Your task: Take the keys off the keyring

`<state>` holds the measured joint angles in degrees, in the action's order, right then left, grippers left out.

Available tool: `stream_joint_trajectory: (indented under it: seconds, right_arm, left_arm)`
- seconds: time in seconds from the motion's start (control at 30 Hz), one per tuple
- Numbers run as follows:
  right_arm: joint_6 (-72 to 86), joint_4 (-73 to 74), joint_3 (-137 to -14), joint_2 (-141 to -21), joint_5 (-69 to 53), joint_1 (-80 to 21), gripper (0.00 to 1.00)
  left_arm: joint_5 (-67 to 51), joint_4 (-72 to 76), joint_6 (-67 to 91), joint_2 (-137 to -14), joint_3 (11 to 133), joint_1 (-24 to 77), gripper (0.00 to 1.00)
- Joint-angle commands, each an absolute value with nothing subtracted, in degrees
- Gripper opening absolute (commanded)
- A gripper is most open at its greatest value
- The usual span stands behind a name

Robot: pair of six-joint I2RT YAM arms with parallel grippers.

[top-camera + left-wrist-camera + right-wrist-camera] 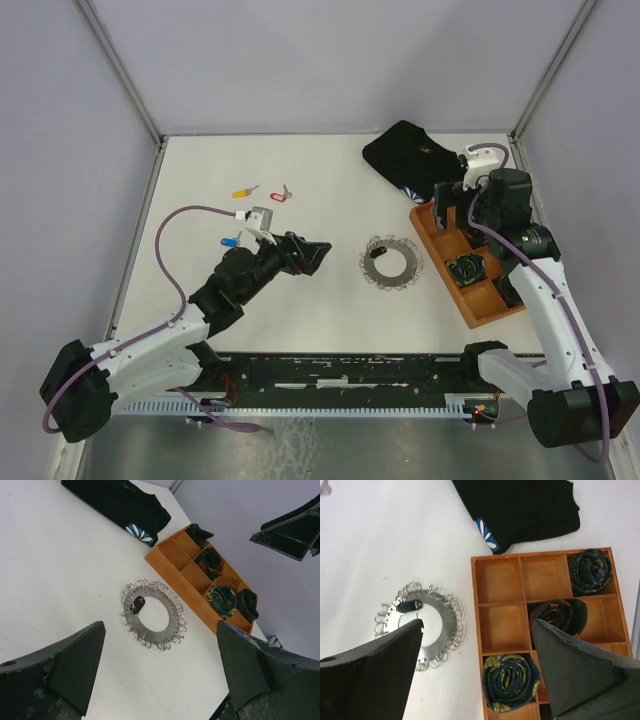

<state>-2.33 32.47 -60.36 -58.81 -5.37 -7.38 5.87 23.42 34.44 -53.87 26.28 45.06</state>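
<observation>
White table (300, 180), yellow key (243, 191) overhead only, black key (138, 602) perhaps on keyring (136, 622), fingers (65, 665) apart.

Centre of counter (300, 160): keyring (390, 263), one key (138, 602) on its far-left edge. Just right: compartment tray (474, 630), rolled items (510, 680) in several compartments. Just behind tray: folded cloth (405, 150). Far left: loose key (243, 191), second key (283, 193) right of it, third key (232, 242) nearer.
</observation>
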Motion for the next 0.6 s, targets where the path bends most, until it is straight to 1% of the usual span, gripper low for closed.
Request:
stream_joint_trajectory:
  seconds: [0.0, 0.07, 0.1, 0.17, 0.27, 0.33, 0.4, 0.57]
  right_arm:
    - [2.21, 23.66, -58.40, -56.48, -2.86, -7.54, 0.99]
    - [-1.35, 23.16, -57.69, -56.73, -6.52, -7.53, 0.99]
    - [-3.68, 23.43, -57.39, -56.93, -10.69, -7.49, 0.99]
    - [-11.43, 24.75, -56.58, -57.79, -22.33, -7.49, 0.99]
    - [-28.61, 32.97, -57.83, -61.78, -42.51, -7.62, 0.99]
    - [-37.46, 38.52, -60.01, -65.78, -50.28, -8.36, 0.99]
    - [-41.89, 42.23, -62.77, -70.34, -51.10, -9.97, 0.99]
    - [-48.41, 44.22, -68.30, -81.86, -45.51, -12.40, 0.99]
  left_arm:
    - [5.52, 30.65, 31.78, -49.64, 23.77, 44.82, 0.99]
    - [3.53, 31.37, 31.29, -48.38, 22.64, 44.82, 0.99]
    - [2.53, 31.52, 31.15, -47.84, 22.09, 44.82, 0.99]
    - [0.56, 32.26, 31.28, -46.71, 20.71, 44.82, 0.99]
    - [-1.88, 34.88, 32.48, -44.71, 17.40, 44.86, 1.00]
    - [-2.87, 37.48, 33.32, -43.15, 14.68, 44.83, 1.00]
    - [-2.67, 39.35, 33.71, -41.41, 12.11, 44.79, 1.00]
    - [-0.89, 41.49, 33.97, -38.17, 7.39, 44.84, 1.00]
